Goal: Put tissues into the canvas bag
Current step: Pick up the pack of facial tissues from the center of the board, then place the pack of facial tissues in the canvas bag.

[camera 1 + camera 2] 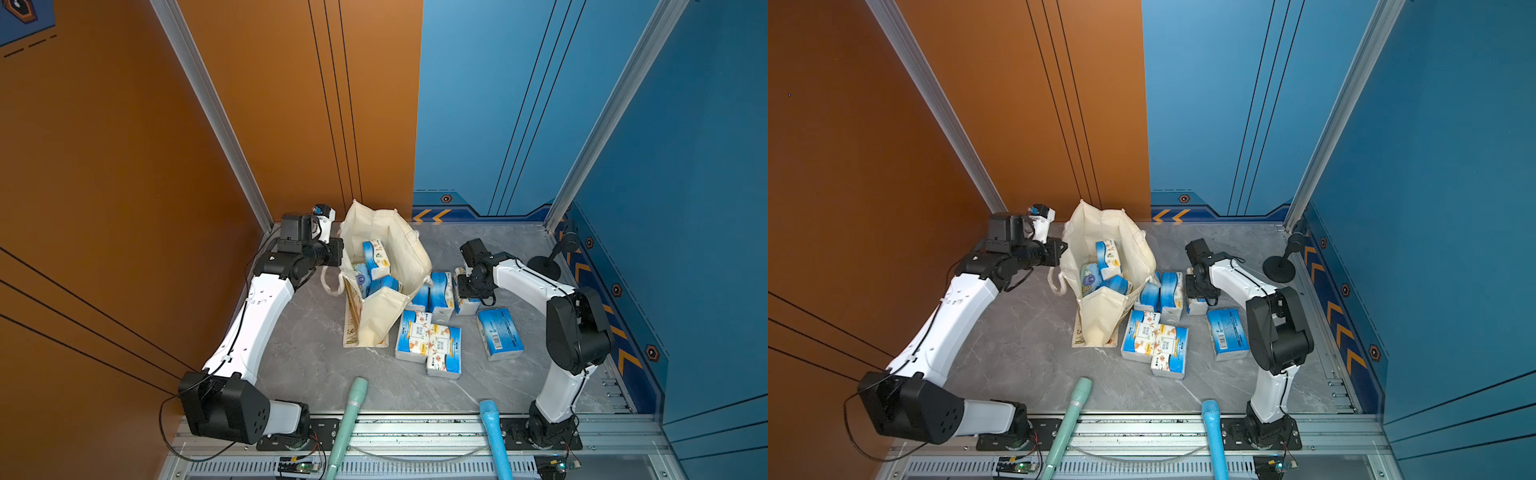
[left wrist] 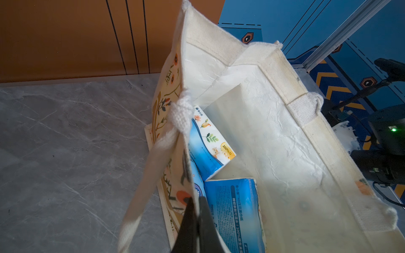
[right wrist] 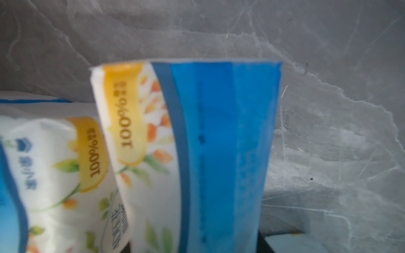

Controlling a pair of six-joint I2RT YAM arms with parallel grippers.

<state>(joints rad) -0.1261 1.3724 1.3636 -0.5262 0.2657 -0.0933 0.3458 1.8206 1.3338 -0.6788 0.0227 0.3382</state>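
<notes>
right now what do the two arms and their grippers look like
The left arm and right arm have white curved shells between bulky black joint housings, with thin black cables running along them. The left gripper has dark tapering fingers; the right gripper shows only dark finger edges.

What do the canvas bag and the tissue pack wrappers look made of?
Canvas bag: matte cream woven fabric, coarse weave visible on its handle; inner lining looks crinkled, possibly coated. Tissue packs: thin printed plastic film, slight sheen and wrinkles.
</notes>
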